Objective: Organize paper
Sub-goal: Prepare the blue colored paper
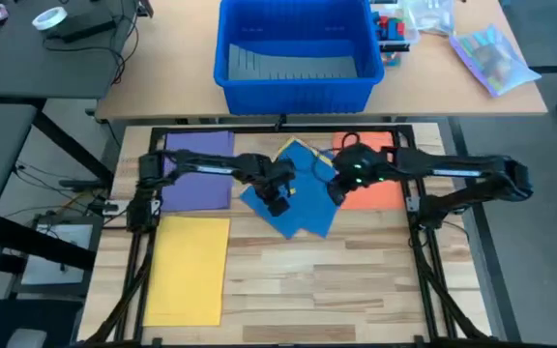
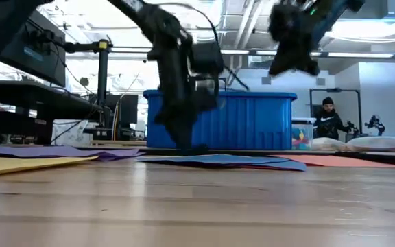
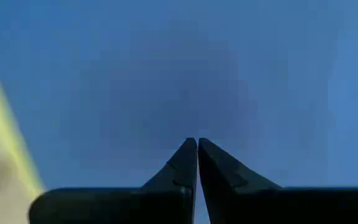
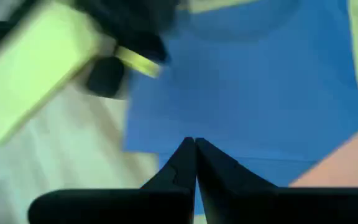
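Coloured paper lies flat on the wooden table: a purple sheet (image 1: 198, 169) at the far left, a yellow sheet (image 1: 190, 266) near the left front, overlapping blue sheets (image 1: 303, 203) in the middle and an orange sheet (image 1: 373, 188) to their right. My left gripper (image 1: 277, 205) is shut, its tips down on the blue paper (image 3: 166, 74). My right gripper (image 2: 295, 41), also shut and holding nothing, hangs well above the table over the blue sheets' right part (image 4: 247, 93). My left gripper comes from above, pointing down, and sets its shut fingertips (image 2: 190, 145) on the top blue sheet (image 2: 218, 159), roughly at the middle of the pile. The sheet lies flat on the table under them; nothing is pinched between the fingers.
A big blue bin (image 1: 293, 53) stands on the far table, with a clear bag (image 1: 491, 53) to its right and a tape roll (image 1: 48, 17) at the far left. A person (image 2: 328, 118) sits in the room behind. The table's near half is bare wood (image 1: 337, 290) to the right of the yellow sheet.
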Motion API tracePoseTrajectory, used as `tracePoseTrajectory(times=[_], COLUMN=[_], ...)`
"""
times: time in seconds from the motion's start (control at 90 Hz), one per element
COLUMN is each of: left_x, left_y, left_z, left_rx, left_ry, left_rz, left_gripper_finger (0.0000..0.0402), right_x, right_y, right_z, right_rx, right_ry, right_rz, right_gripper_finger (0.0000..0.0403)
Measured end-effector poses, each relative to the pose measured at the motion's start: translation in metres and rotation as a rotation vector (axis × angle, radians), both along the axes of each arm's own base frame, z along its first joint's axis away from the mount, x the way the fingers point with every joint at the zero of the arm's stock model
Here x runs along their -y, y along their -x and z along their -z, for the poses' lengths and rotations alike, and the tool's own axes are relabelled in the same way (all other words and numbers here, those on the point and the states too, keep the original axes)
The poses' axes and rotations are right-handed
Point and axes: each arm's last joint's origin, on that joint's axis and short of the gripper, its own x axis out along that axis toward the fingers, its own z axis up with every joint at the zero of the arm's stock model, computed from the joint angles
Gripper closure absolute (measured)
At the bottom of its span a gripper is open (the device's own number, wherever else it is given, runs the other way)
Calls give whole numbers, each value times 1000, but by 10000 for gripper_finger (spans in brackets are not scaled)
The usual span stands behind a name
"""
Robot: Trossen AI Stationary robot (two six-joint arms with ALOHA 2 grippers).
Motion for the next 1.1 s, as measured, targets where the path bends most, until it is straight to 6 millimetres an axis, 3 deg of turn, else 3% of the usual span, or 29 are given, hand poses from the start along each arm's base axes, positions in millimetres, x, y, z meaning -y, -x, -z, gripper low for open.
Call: tracePoseTrajectory(times=[0.2, 0.367, 0.467, 0.644, 0.811, 0.933, 1.1], left_x=[43, 80, 91, 89, 79, 64, 42], left_y=[-6, -4, 0, 17, 27, 30, 27], left_z=[7, -6, -13, -40, -69, -79, -74], left_rx=[-12, 54, 57, -1, 32, 71, 142], left_ry=[109, 214, 254, 180, 21, 19, 203], left_rz=[219, 467, 535, 445, 385, 354, 407], left_gripper_finger=[402, 402, 402, 402, 402, 402, 402], right_x=[-21, -24, -24, -23, -23, -33, -55], right_y=[21, 26, 24, 18, 10, 11, 4], right_z=[-23, -26, -25, -21, -11, 16, 57], right_rx=[97, 104, 97, 91, 63, -81, -131], right_ry=[59, 114, 119, 110, -96, -252, -380], right_rz=[-57, -65, -68, -63, 110, 223, 329], right_gripper_finger=[402, 402, 402, 402, 400, 375, 322])
